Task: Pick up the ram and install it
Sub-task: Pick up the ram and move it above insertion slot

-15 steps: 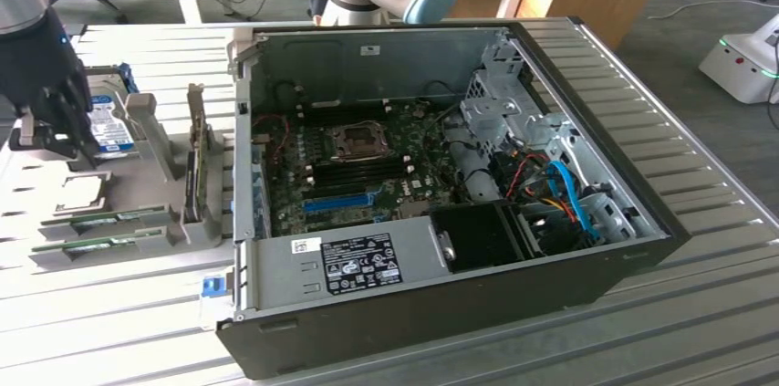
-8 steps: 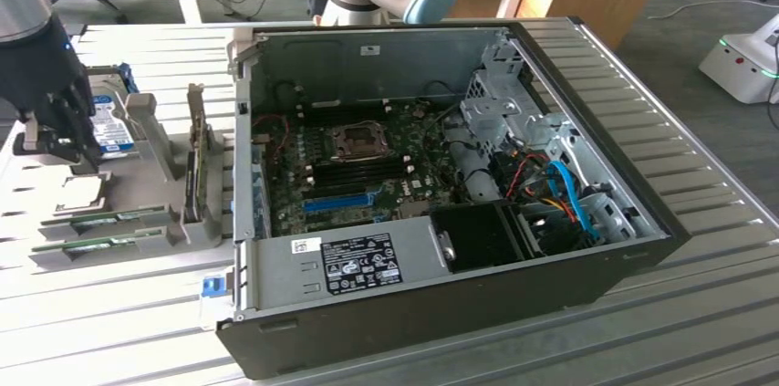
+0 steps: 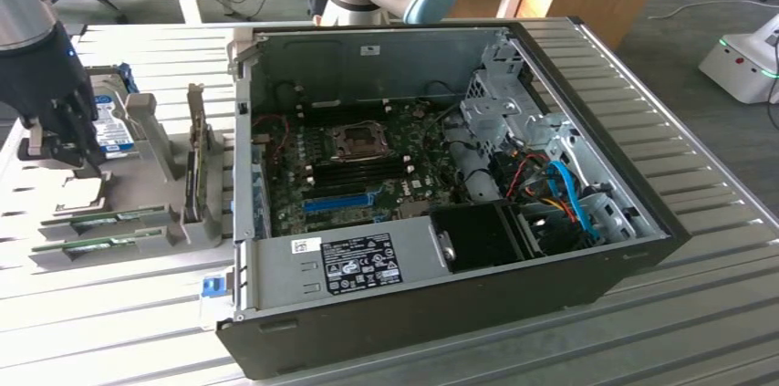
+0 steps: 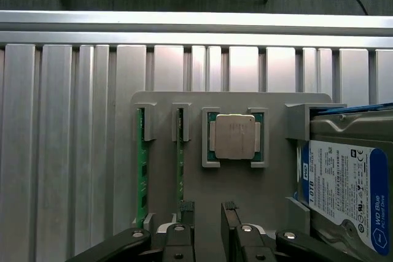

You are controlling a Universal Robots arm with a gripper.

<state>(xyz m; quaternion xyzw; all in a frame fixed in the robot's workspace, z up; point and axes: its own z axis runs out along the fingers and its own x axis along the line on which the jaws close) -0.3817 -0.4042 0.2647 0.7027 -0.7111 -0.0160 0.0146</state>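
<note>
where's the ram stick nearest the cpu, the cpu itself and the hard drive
ram stick nearest the cpu (image 4: 180, 164), wrist view, middle of its green edge
cpu (image 4: 233, 136), wrist view, centre of its metal lid
hard drive (image 4: 341, 182), wrist view, on its white label

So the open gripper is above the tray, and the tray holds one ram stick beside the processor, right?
No: the wrist view shows two in the tray beside the processor, one ram stick and a second ram stick. The gripper is open above it.

Two ram sticks (image 4: 140, 170) (image 4: 180, 157); one processor (image 4: 233, 136); one hard drive (image 4: 347, 188); one computer case (image 3: 487, 308)
</note>
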